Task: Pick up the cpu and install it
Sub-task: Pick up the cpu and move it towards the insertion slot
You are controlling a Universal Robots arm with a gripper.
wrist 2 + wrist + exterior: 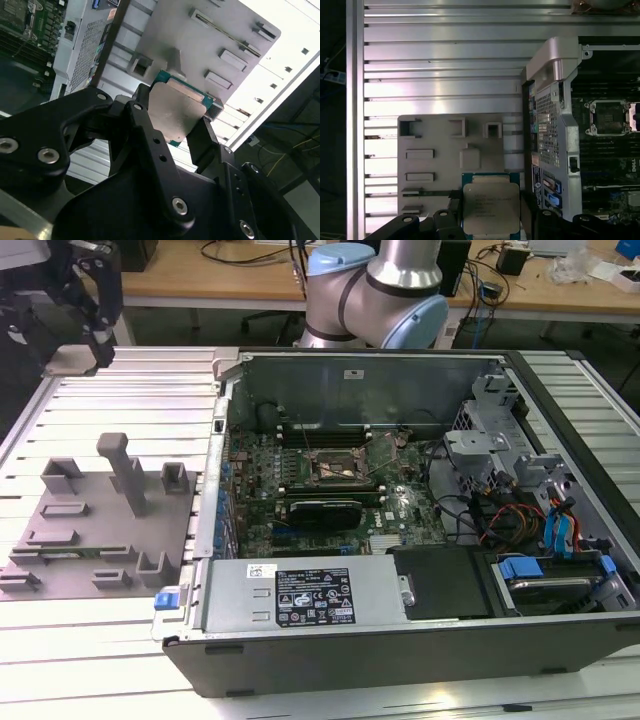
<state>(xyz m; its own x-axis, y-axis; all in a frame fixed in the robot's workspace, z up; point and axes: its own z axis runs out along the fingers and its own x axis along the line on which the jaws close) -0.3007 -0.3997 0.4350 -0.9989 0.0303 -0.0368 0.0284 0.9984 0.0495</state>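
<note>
- The gripper (173, 125) is closing its two black fingers (142, 111) on opposite edges of the cpu (176, 106); the jaws are standing partly closed, only as far apart as the chip is wide.
- The cpu is sitting between the fingertips with its silver metal top facing both wrist cameras and its green rim showing along the edges.
- The cpu is hanging in the air, touching nothing but the fingers. In both wrist views the grey fixture tray (435, 150) is lying behind it on the ribbed metal bench (440, 80).
- In the exterior view the gripper is hanging at the exterior view's far left, beyond the tray and well apart from the open computer case (400, 640).
- The case is lying on its side on the bench, just beside the tray, on the exterior view's right of it.
- The motherboard (400, 505) is lying exposed inside the case, and the dark square socket (335, 465) on it appears to be standing with its frame swung open.
- The arm's base (375, 290) is standing behind the case.
</note>
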